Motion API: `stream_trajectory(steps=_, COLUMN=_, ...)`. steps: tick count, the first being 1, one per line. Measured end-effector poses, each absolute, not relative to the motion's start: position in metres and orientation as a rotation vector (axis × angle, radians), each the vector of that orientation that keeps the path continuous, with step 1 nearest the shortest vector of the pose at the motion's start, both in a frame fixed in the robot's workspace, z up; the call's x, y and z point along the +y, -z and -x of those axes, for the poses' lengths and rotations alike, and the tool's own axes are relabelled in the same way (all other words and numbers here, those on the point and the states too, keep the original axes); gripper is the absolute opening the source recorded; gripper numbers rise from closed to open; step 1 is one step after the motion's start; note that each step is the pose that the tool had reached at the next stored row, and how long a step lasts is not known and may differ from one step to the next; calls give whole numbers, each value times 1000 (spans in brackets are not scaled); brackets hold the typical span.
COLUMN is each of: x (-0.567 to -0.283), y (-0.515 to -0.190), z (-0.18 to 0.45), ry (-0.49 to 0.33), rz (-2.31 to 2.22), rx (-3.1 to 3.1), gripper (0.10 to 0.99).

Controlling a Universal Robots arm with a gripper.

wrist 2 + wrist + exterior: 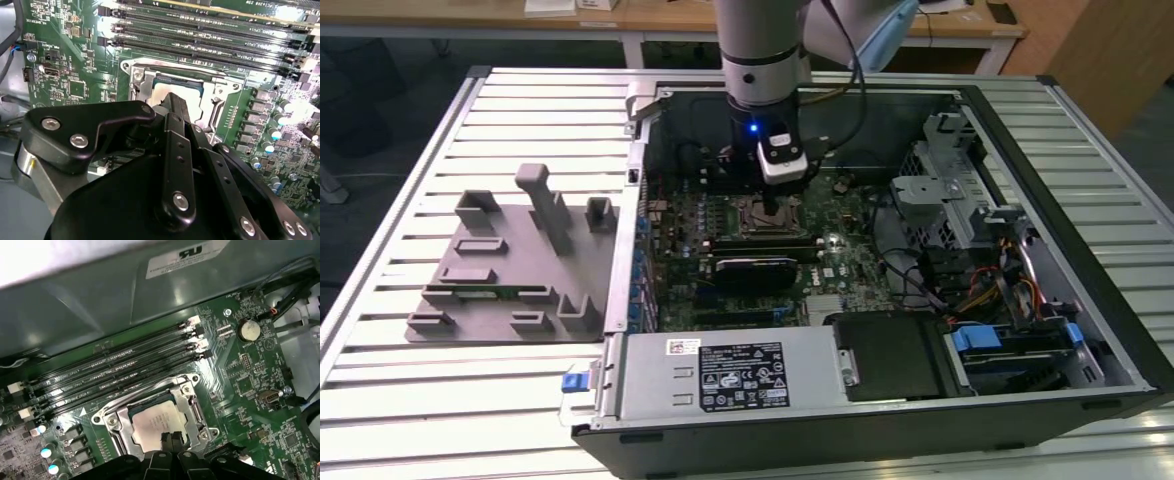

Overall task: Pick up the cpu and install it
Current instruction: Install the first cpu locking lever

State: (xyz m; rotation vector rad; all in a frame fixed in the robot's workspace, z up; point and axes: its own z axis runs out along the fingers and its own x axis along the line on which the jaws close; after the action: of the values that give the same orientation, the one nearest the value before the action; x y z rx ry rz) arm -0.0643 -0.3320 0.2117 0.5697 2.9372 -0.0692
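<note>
Gripper: the gripper [171,439] hangs low over the socket, inside the computer case [1067,160]. Its two black fingers [172,107] are pressed close together at the tips. I cannot see anything between them, so it looks closed on nothing.

Cpu: the cpu [152,422] is a flat silver square. It lies in the socket [192,412] on the green board [245,380]. The finger tips sit right over one edge of it. I cannot tell if they touch it.

Socket frame: a shiny metal frame runs around the cpu on the board.

Memory slots: long black memory slots [120,367] lie just beside the socket.

Grey tray: a grey plastic tray [507,270] sits on the slatted table [400,400], well apart from the gripper, on the exterior view's left.

How far along: the cpu looks like it is already in its place.

What could go wrong: if the fingers push down hard, they could bend the tiny pins under the chip. If the chip sits a bit crooked, a push could jam it. If the fingers slide sideways, they could scratch the top or bump the metal frame.
</note>
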Motion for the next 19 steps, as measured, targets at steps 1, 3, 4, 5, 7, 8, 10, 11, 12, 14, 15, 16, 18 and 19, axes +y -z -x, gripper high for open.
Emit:
stream_trajectory(steps=1, x=-332, y=-211, z=64, ry=74, rz=-572, rx=2952, gripper=106)
stream_trajectory(steps=3, x=-332, y=-211, z=64, ry=81, rz=-575, rx=2974, gripper=106)
stream_trajectory(steps=4, x=-332, y=-211, z=64, ry=82, rz=-575, rx=2975, gripper=106)
stream_trajectory(steps=5, x=-332, y=-211, z=64, ry=82, rz=-575, rx=2975, gripper=106)
stream_trajectory(steps=7, x=-332, y=-211, z=64, ry=82, rz=-575, rx=2976, gripper=106)
stream_trajectory(steps=8, x=-332, y=-211, z=64, ry=82, rz=-573, rx=2977, gripper=106)
stream_trajectory(steps=10, x=-332, y=-211, z=63, ry=80, rz=-545, rx=2981, gripper=106)
stream_trajectory(steps=11, x=-332, y=-211, z=63, ry=79, rz=-529, rx=2984, gripper=106)
stream_trajectory(steps=12, x=-332, y=-211, z=63, ry=78, rz=-513, rx=2987, gripper=106)
stream_trajectory(steps=14, x=-332, y=-211, z=63, ry=77, rz=-480, rx=2992, gripper=106)
stream_trajectory(steps=15, x=-332, y=-211, z=63, ry=76, rz=-465, rx=2994, gripper=106)
stream_trajectory(steps=16, x=-332, y=-211, z=63, ry=75, rz=-449, rx=2996, gripper=106)
stream_trajectory(steps=18, x=-332, y=-211, z=63, ry=73, rz=-423, rx=3000, gripper=106)
stream_trajectory(steps=19, x=-332, y=-210, z=62, ry=73, rz=-413, rx=3001, gripper=106)
